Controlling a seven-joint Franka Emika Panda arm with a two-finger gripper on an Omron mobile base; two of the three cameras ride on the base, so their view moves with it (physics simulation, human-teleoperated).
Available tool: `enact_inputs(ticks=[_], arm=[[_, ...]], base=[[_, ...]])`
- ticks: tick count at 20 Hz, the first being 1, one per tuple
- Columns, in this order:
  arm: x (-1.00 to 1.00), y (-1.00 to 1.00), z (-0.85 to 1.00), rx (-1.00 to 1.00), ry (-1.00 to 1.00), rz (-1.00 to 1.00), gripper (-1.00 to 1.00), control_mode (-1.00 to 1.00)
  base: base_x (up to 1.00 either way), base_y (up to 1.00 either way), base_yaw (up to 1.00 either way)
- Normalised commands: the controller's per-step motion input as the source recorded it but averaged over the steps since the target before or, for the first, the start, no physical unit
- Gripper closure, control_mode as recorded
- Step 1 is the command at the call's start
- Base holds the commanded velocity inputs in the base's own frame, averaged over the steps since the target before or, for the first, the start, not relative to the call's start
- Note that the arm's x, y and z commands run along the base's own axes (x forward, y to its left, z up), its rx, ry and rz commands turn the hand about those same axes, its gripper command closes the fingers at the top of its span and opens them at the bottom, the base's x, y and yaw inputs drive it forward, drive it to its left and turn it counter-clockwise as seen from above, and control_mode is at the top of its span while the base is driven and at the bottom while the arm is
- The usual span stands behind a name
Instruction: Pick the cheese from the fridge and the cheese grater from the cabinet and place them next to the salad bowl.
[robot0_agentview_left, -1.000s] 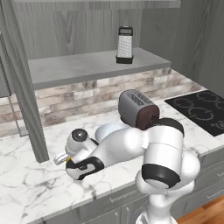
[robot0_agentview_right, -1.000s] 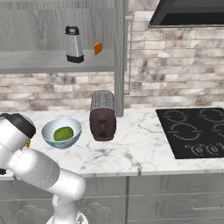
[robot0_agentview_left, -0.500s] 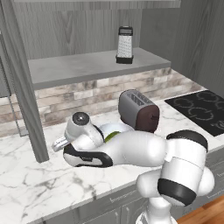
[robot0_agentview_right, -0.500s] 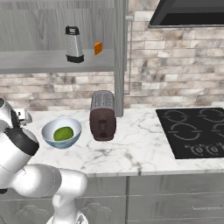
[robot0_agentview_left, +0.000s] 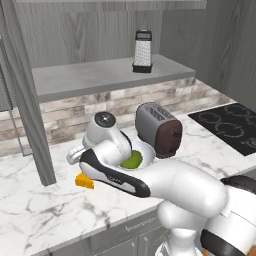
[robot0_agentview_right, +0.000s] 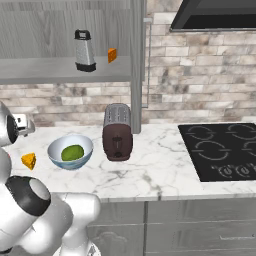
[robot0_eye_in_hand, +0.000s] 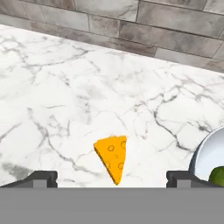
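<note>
- We see one marble counter (robot0_agentview_right: 150, 175) running under a brick backsplash (robot0_agentview_right: 210, 90), with a black cooktop (robot0_agentview_right: 220, 150) at its right end and one range hood (robot0_agentview_right: 215, 12) above that.
- One grey wood-grain cabinet (robot0_agentview_left: 100, 75) hangs open over the counter; its vertical panel (robot0_agentview_right: 136, 65) comes down right behind the toaster.
- The white arm (robot0_agentview_left: 150, 180) sweeps across the front of the left base view and covers part of the salad bowl there.
- One dark toaster (robot0_agentview_right: 117, 132) stands just right of the bowl, between it and the cooktop.
- One salad bowl (robot0_agentview_right: 70, 151), green mound inside, sits on the counter left of the toaster.
- One cheese grater (robot0_agentview_right: 85, 50) is upright on the cabinet shelf, well above the bowl.
- One darker orange chunk (robot0_agentview_right: 112, 55) sits on the same shelf, right of the grater.
- One cheese (robot0_eye_in_hand: 113, 156) wedge lies flat on the marble just left of the bowl, near it but apart.
- The gripper (robot0_eye_in_hand: 111, 177) hangs over the wedge, fingertips (robot0_eye_in_hand: 41, 178) spread wide on either side, touching nothing, holding nothing.
</note>
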Motion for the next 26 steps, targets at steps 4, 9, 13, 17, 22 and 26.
enact_inputs(ticks=[4,9,13,17,22,26], arm=[[-0.67,-0.61,0.34,0.0,0.0,0.0,-1.0,-1.0],[-0.33,-0.74,0.6,0.01,0.0,0.02,-1.0,-1.0],[-0.13,-0.74,0.81,0.12,-0.06,0.07,-1.0,-1.0],[-0.2,-0.4,0.62,0.08,-0.12,0.14,-1.0,-1.0],[-0.05,-0.31,0.48,0.02,-0.09,0.09,-1.0,-1.0],[0.0,-0.39,0.36,0.0,-0.02,-0.01,-1.0,-1.0]], base=[[0.0,0.0,0.0],[0.0,0.0,0.0],[0.0,0.0,0.0],[0.0,0.0,0.0],[0.0,0.0,0.0],[0.0,0.0,0.0]])
